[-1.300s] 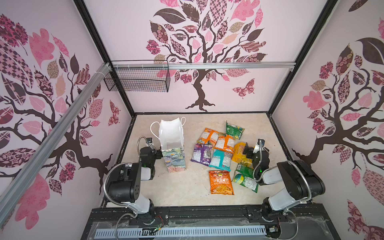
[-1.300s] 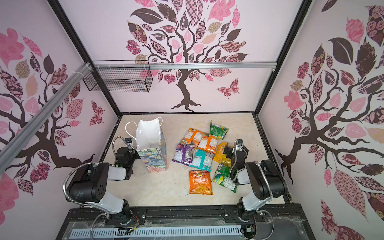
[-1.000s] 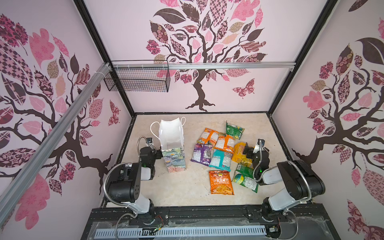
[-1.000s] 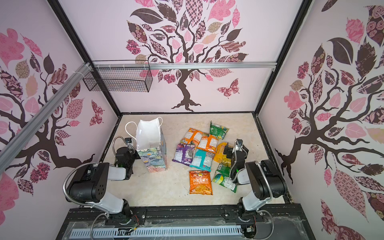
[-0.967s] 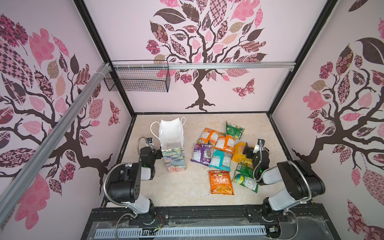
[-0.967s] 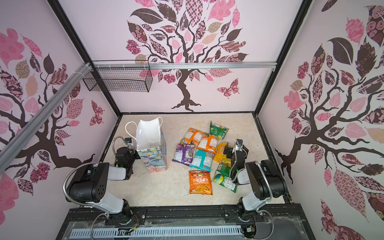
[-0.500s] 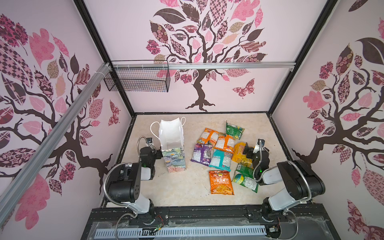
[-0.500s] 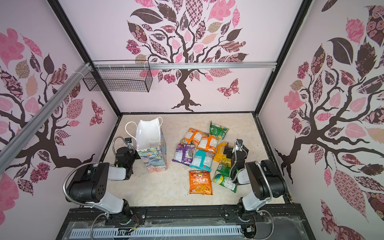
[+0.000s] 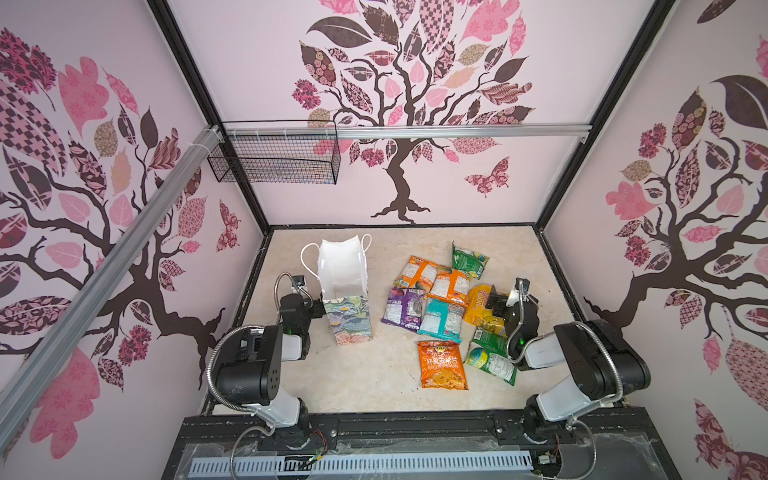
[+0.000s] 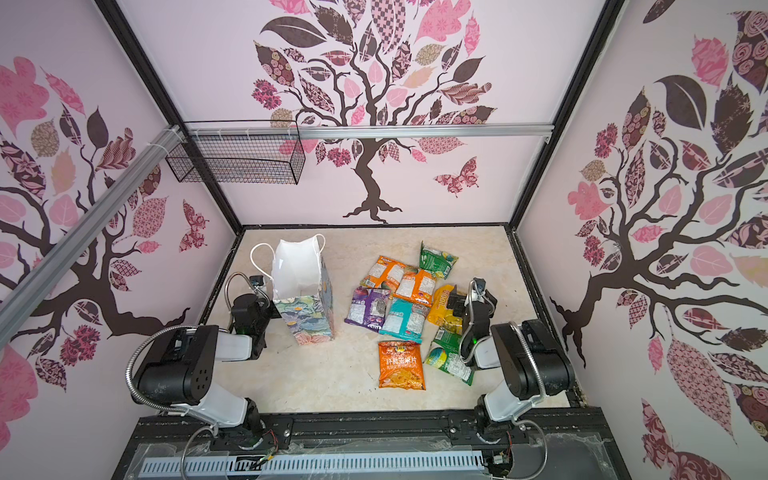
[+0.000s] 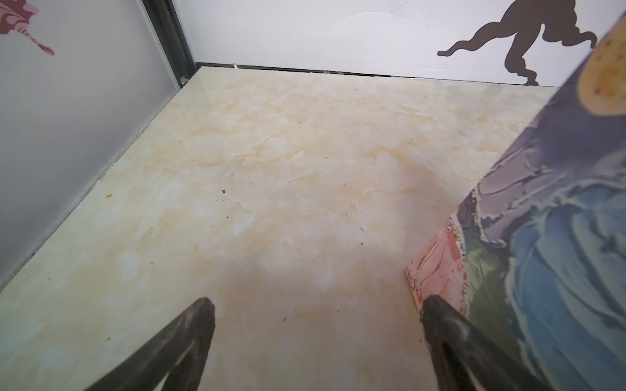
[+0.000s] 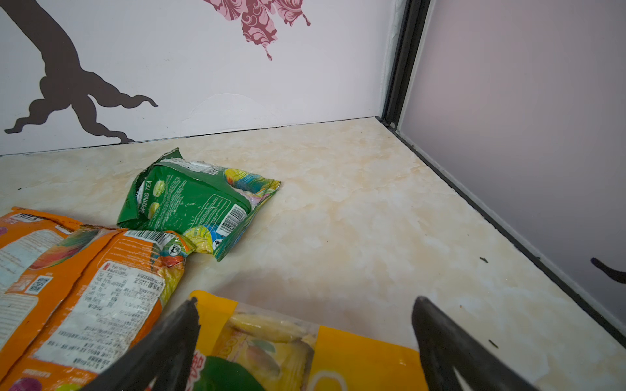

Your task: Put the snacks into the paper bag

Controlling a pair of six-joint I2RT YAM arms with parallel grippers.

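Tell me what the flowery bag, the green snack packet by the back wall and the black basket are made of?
The flowery bag looks like stiff matte paper: sharp folded edges, plain white inside. The green snack packet looks like thin shiny foil or plastic film: crinkled, catching light. The black basket looks like wire mesh, probably metal: see-through grid.

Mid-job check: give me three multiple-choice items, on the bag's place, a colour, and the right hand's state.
1. Where does the paper bag stand in both top views? A: left of the snacks, beside the left hand. B: right of the snacks. C: lying on the snacks.
2. What colour is the packet under the right hand? A: purple. B: teal. C: yellow.
3. How is the right hand? A: shut on a green packet. B: open, empty. C: shut, empty.
Answers: 1A, it stands left of the pile; 2C, yellow shows between its fingers; 3B, fingers spread, gripping nothing.
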